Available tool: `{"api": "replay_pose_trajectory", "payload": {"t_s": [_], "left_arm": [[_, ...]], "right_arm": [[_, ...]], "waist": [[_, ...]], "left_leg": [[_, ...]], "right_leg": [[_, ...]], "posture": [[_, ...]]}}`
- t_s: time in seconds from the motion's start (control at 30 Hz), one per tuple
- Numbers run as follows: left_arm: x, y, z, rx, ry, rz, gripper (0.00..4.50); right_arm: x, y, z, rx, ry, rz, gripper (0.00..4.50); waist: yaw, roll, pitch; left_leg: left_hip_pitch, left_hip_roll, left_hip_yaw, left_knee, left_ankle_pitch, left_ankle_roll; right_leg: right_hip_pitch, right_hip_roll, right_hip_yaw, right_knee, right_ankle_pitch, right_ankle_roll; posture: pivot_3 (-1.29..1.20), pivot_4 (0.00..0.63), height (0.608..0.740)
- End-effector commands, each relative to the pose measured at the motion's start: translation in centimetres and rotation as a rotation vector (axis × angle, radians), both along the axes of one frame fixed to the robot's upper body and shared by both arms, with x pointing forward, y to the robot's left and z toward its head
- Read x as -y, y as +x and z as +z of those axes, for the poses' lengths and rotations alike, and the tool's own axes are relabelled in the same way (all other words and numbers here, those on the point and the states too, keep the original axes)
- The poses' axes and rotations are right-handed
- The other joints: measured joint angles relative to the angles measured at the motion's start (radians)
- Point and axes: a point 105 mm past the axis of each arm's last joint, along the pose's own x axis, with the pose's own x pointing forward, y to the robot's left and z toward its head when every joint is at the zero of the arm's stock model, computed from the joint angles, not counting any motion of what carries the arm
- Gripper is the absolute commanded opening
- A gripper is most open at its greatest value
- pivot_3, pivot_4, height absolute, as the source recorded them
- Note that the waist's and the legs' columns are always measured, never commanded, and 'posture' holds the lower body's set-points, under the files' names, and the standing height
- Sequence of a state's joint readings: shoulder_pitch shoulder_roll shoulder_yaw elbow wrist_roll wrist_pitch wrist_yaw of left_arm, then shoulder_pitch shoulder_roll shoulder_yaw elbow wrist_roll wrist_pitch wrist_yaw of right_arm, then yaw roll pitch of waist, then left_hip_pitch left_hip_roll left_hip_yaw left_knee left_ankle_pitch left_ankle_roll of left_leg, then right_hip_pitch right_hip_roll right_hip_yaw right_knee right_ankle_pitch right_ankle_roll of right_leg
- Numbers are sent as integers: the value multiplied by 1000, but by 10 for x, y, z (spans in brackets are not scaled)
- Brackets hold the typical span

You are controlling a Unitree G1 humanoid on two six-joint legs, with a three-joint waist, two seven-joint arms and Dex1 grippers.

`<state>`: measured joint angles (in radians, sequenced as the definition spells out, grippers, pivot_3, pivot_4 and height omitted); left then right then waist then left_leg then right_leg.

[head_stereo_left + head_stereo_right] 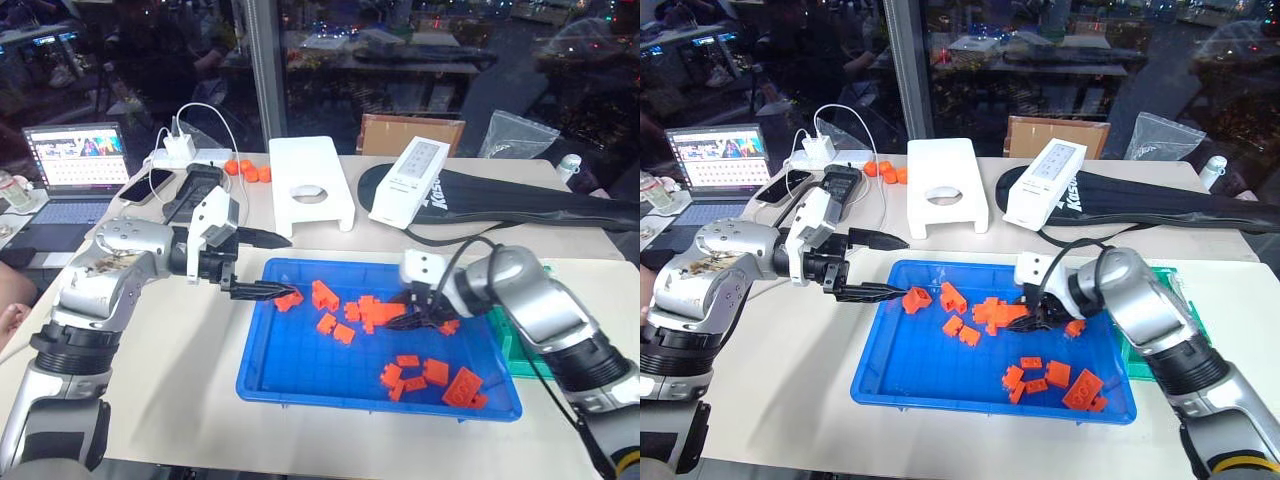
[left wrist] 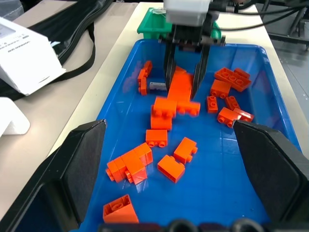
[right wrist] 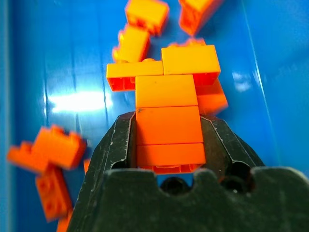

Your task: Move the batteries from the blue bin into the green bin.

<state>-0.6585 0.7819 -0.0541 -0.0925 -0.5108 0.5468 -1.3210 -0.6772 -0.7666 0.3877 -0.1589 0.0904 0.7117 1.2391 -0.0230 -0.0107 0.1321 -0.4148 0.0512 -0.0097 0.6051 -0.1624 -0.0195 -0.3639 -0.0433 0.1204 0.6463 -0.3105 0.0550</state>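
Note:
The blue bin (image 1: 290,352) lies on the table in front of me, holding several loose orange bricks (image 1: 335,328). One small silver-grey battery (image 2: 157,86) lies on the bin floor beside the stack of orange bricks (image 2: 179,89) that my right gripper (image 1: 410,318) is shut on, near the bin's far right part. The pads (image 3: 212,137) press both sides of that stack. My left gripper (image 1: 290,267) hovers open over the bin's far left corner, close to one brick (image 1: 289,299), holding nothing. The green bin (image 1: 520,352) sits just right of the blue one, mostly hidden by my right arm.
Behind the blue bin stand a white stool-like block (image 1: 308,183), a white box (image 1: 409,180) and a black bag (image 1: 520,200). At the far left are a laptop (image 1: 75,165), phones (image 1: 190,190), a charger with cables (image 1: 182,150) and orange caps (image 1: 248,171).

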Motion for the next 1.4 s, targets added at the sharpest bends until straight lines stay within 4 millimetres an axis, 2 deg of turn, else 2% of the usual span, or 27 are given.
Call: {"api": "replay_pose_trajectory", "payload": {"t_s": [0.03,0.07,0.13,0.2,0.33,0.47,0.53,0.6,0.67,0.97,1.4], "left_arm": [[-1,-1,9,47,7,-6,4500],[-2,-1,9,47,8,-6,4500],[-2,-2,9,46,8,-5,4500],[-2,-2,9,45,9,-4,4500],[-3,-2,9,44,9,-1,4500],[-2,-2,8,40,8,-5,4500],[-1,-2,8,37,7,-10,4500],[0,-2,7,34,5,-16,4500],[1,-1,7,34,5,-22,4500],[4,1,7,39,7,-40,4500],[4,-1,7,34,1,-36,4500]], "right_arm": [[-15,10,14,100,6,23,1478],[-18,13,16,108,16,19,1478],[-20,19,18,130,23,4,2487],[-18,18,19,124,18,8,3018],[-10,12,29,113,35,8,4449],[18,7,38,98,11,-58,4479],[42,14,40,129,-43,-157,4479],[66,18,37,141,-98,-247,4479],[76,20,32,141,-120,-290,4479],[76,20,-7,80,-122,-298,4479],[78,34,-21,66,-122,-318,4479]], "waist": [[2,0,0],[2,0,0],[2,0,0],[6,0,0],[9,0,0],[9,0,0],[8,0,0],[8,0,0],[8,0,0],[-3,0,0],[0,0,0]], "left_leg": [[0,0,0,0,0,0],[0,0,0,0,0,0],[0,0,0,0,0,0],[0,0,0,0,0,0],[-1,0,0,0,0,0],[-1,0,0,0,0,0],[0,0,0,0,0,0],[0,0,0,0,0,0],[0,0,0,0,0,0],[0,0,0,-1,0,0],[0,0,0,0,0,0]], "right_leg": [[0,0,0,0,0,0],[0,0,0,0,0,0],[0,0,0,0,0,0],[0,0,0,0,0,0],[0,0,0,0,1,-1],[0,0,0,0,1,-1],[0,0,0,0,1,-1],[0,0,0,0,0,-1],[0,0,0,0,0,0],[-1,0,0,0,0,0],[-1,0,0,0,0,0]], "posture": [[0,150,712],[0,150,712],[0,150,712],[0,150,712],[0,150,712],[0,150,712],[0,150,712],[0,150,712],[0,150,712],[0,150,712],[0,150,712]]}}
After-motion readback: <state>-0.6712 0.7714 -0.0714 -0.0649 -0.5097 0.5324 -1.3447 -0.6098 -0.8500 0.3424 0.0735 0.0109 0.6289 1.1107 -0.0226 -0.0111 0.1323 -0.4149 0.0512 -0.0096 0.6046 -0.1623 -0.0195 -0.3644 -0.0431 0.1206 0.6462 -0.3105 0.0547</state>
